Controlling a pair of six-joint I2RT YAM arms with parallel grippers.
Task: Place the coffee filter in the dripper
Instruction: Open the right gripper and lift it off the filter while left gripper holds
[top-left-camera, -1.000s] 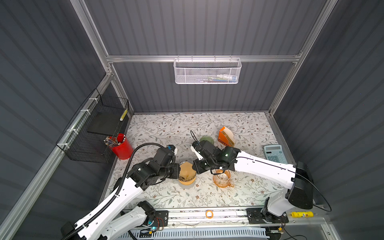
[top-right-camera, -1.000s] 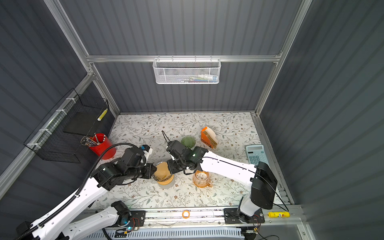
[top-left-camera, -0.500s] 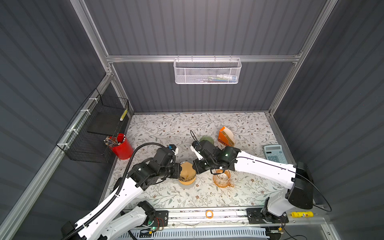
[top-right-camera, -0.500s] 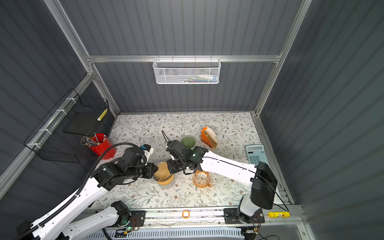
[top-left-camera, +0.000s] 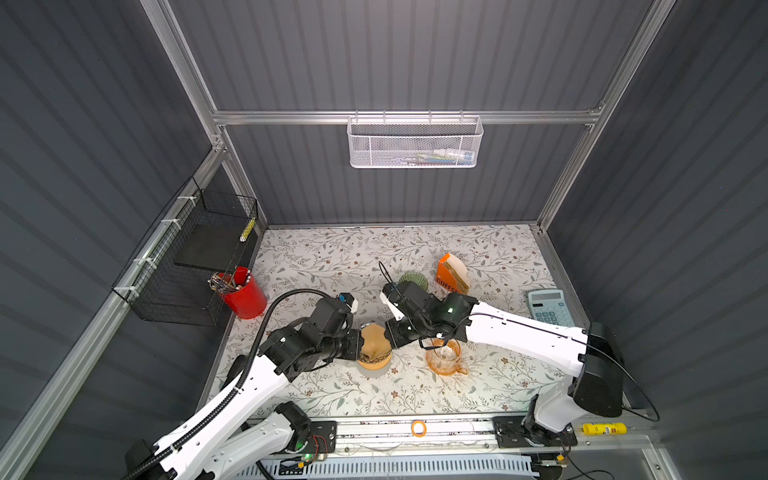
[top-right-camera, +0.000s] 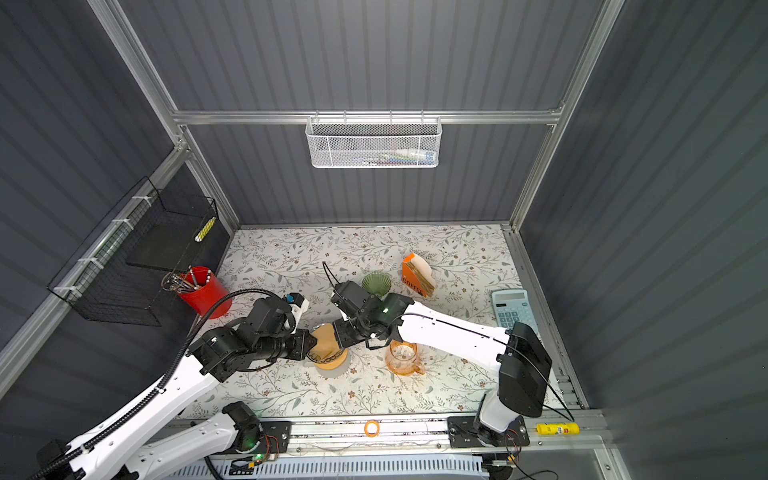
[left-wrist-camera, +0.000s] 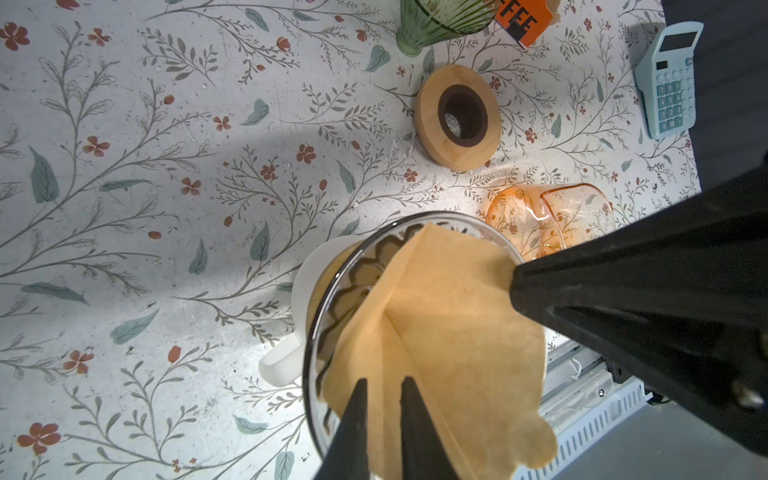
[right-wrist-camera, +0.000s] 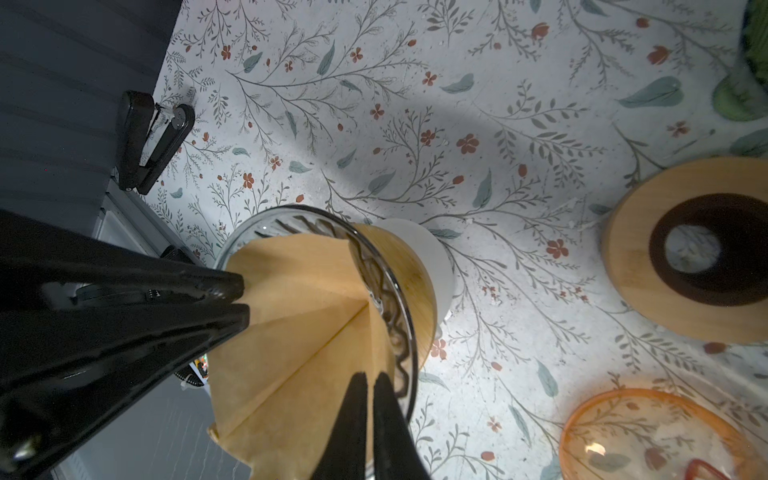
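The brown paper coffee filter (left-wrist-camera: 449, 324) sits partly inside the glass dripper (left-wrist-camera: 365, 266) atop a white mug (right-wrist-camera: 432, 253) on the tabletop (top-left-camera: 332, 257). The left pincer (left-wrist-camera: 383, 380) and right pincer (right-wrist-camera: 371, 376) each pinch opposite filter edges, jaws narrow.

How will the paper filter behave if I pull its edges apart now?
The filter is thin, creased paper, so it probably flexes and folds rather than holding shape. Pinched by the left gripper and right gripper at its rim, it could tear if tugged hard. Being light, it may spring out of the glass dripper when released.
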